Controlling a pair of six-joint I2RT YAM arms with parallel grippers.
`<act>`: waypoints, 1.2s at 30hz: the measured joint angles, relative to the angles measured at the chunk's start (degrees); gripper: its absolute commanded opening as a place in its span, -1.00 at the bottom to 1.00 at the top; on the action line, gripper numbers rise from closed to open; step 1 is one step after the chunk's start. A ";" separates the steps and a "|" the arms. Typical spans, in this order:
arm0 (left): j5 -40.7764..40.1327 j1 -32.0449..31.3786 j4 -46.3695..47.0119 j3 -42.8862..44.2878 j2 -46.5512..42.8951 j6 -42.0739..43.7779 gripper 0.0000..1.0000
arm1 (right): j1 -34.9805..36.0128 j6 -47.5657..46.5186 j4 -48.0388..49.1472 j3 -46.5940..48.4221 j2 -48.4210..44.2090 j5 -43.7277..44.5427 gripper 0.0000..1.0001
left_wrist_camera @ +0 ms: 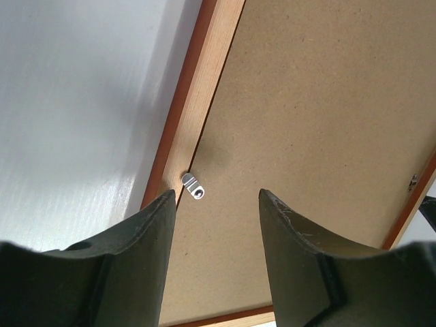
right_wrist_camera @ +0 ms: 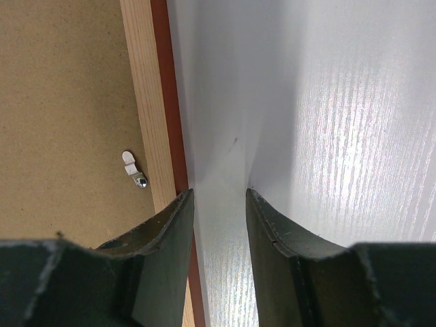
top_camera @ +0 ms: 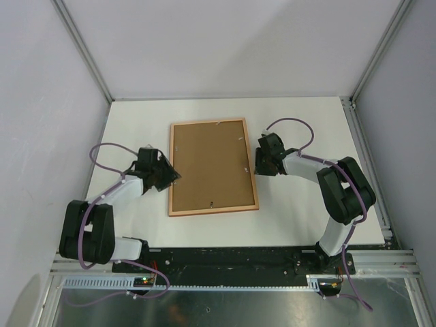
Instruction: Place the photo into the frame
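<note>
The frame [top_camera: 231,208] lay face down in the middle of the white table [top_camera: 300,211], pale wood side up, with the brown backing board [top_camera: 211,167] filling it. 2 arms reached in from the bottom of the overhead view, 1 to each long side.

The left gripper [top_camera: 172,176] sat at the frame's left rail, about halfway up. Its fingers stood apart with nothing between them. In its wrist view they straddled the rail's inner edge and the board, and a small metal turn clip [left_wrist_camera: 193,187] showed just beside the left finger.

The right gripper [top_camera: 259,160] was at the right rail, slightly higher in the overhead view. Its jaws were also parted and empty. Its wrist view showed 1 finger over the red-orange outer edge and the other over bare table, with a second clip [right_wrist_camera: 134,169] lying on the board nearby.
</note>
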 measured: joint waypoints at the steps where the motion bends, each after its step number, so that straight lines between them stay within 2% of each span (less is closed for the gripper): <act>1: 0.11 -0.07 0.11 0.00 0.11 0.00 0.13 | 0.00 0.00 0.00 0.00 0.00 0.00 -0.17; 16: 0.63 -1.36 2.89 1.33 4.72 -0.04 0.14 | 0.20 0.00 0.02 0.02 0.00 -0.07 -0.17; 25: 0.50 -1.44 2.40 5.88 8.94 0.39 0.13 | 0.33 -0.02 0.00 0.00 0.00 -0.02 -0.18; 36: -1.99 -1.07 1.18 9.14 5.86 2.67 0.19 | 0.55 -0.44 0.13 -0.50 -0.39 0.04 -0.20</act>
